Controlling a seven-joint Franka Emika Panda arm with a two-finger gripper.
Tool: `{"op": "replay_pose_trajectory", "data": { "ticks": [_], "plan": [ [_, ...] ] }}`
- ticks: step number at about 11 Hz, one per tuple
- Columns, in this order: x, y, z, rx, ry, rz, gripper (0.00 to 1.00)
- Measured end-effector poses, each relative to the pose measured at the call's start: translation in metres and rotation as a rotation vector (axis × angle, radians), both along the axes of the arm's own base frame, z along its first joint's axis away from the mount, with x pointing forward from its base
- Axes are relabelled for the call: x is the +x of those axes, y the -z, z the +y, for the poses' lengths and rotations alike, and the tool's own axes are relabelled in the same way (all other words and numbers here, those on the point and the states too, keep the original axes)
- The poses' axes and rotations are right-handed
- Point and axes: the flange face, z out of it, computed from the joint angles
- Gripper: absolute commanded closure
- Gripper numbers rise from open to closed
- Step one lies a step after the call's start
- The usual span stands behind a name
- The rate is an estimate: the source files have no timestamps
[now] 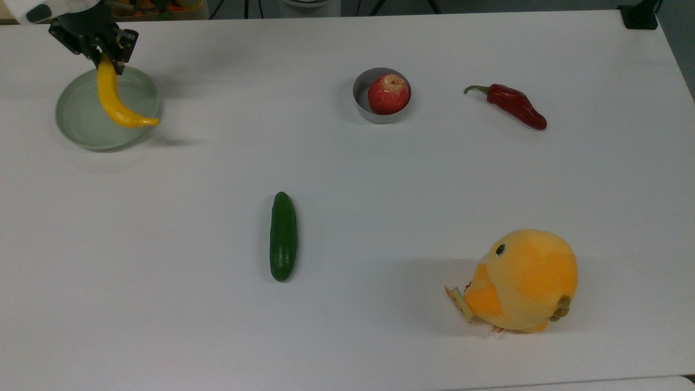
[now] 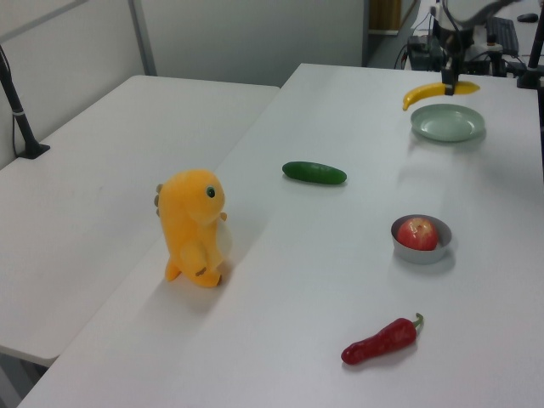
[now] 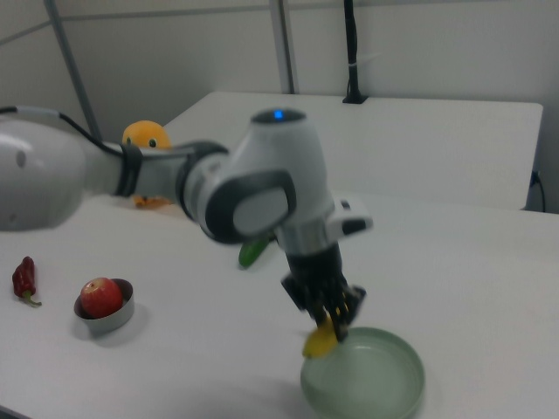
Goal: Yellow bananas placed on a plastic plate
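My tool (image 1: pixel 103 54) grips the banana (image 1: pixel 115 101) by its blunt end, hanging it above the plate (image 1: pixel 81 127) at the tabletop's ten o'clock in the top view. I judge the tip overhangs the rim; centre it, lower gently, then release.

No readable text, brand or number shows anywhere. The plush chick (image 1: pixel 524 281) carries a small tag (image 1: pixel 459 303). Its print cannot be read.

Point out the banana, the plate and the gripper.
banana (image 1: pixel 113 103): top view, middle of its curve.
plate (image 1: pixel 81 130): top view, bare floor near the rim.
gripper (image 1: pixel 103 54): top view, between fingertips, shut on the banana's end.
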Motion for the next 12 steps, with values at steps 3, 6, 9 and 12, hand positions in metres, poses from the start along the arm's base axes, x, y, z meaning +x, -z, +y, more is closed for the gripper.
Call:
{"op": "replay_pose_trajectory", "data": {
  "ticks": [3,6,9,12],
  "plan": [
    [-0.032,0.057,-0.036,-0.022,0.056,-0.045,0.96],
    [-0.033,0.080,-0.045,-0.024,0.091,-0.073,0.75],
    [-0.031,0.086,-0.045,-0.001,0.124,-0.095,0.00],
    [-0.033,0.086,-0.048,0.001,0.133,-0.096,0.00]
  ]
}}
